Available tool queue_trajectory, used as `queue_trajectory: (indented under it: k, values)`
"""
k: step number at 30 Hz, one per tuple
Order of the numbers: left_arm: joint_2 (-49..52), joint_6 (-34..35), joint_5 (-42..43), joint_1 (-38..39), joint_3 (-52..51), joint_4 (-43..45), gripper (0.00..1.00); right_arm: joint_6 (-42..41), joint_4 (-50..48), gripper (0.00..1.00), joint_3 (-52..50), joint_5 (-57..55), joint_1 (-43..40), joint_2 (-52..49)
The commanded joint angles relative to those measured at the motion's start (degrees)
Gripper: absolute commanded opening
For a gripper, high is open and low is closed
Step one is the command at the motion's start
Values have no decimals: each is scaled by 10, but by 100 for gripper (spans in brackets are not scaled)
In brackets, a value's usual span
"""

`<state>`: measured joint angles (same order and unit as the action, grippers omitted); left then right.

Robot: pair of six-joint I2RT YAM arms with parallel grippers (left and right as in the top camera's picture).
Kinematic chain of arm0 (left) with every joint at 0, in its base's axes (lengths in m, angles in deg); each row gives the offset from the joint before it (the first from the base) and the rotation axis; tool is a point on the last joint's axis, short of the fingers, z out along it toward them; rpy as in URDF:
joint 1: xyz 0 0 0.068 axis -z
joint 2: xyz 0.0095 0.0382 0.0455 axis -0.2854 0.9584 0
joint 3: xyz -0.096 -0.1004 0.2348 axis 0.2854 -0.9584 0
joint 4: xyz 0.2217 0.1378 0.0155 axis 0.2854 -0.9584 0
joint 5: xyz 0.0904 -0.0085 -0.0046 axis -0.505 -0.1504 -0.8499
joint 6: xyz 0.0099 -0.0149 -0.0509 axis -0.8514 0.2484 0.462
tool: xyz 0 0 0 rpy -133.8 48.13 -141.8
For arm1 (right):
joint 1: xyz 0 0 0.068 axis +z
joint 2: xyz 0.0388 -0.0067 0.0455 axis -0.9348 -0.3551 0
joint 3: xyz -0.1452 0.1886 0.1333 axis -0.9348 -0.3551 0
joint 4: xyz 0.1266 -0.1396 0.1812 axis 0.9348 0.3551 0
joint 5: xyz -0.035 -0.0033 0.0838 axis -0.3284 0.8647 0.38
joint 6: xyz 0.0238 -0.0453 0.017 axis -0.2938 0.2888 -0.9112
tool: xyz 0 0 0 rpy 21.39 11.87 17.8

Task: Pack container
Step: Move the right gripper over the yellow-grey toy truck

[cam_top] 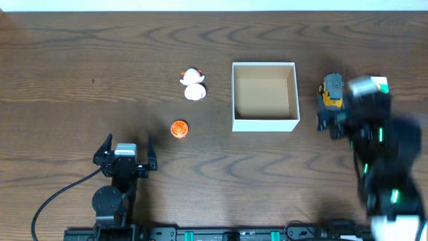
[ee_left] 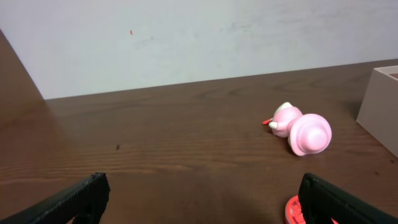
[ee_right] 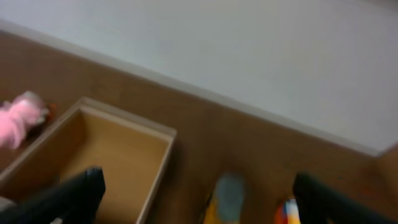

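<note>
While nothing sits in it yet, the task reads as barely begun. Left pincer (cam_top: 127, 150) nearest, released, holding nothing. Orange disc (cam_top: 179, 129) next on table (cam_top: 67, 67). Box (cam_top: 265, 124) mid-table, inside bare. Right pincer (ee_right: 199, 183) spread wide, by yellow toy (cam_top: 330, 94) beside box. Pink toy (cam_top: 194, 85) farthest. At least four left to pack.

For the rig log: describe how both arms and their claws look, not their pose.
Both arms are black. The left arm has a round joint housing, a silver-grey block at the wrist and a black cable trailing away. The left claw has two slim black fingers. The right arm is blurred, with green glints and a white-grey wrist block; the right claw also has black fingers.
</note>
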<state>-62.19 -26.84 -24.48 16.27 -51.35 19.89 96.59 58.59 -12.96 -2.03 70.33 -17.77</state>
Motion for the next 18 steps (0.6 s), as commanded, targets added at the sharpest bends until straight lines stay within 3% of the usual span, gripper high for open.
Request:
queue_trajectory:
  k: [1, 4, 8, 13, 18]
  values:
    - [-3, -5, 6, -3, -10, -18, 98, 21, 97, 99, 131, 137, -7, -137]
    - [-3, -5, 6, -3, -10, -18, 98, 12, 149, 99, 209, 168, -7, -226]
    - [-3, -5, 6, -3, -10, -18, 98, -3, 142, 99, 243, 162, -8, -296]
    - [-3, -5, 6, -3, -10, -18, 98, -167, 135, 99, 254, -13, -38, -323]
    - [-3, -5, 6, -3, -10, -18, 98, -168, 142, 99, 255, -41, -101, -358]
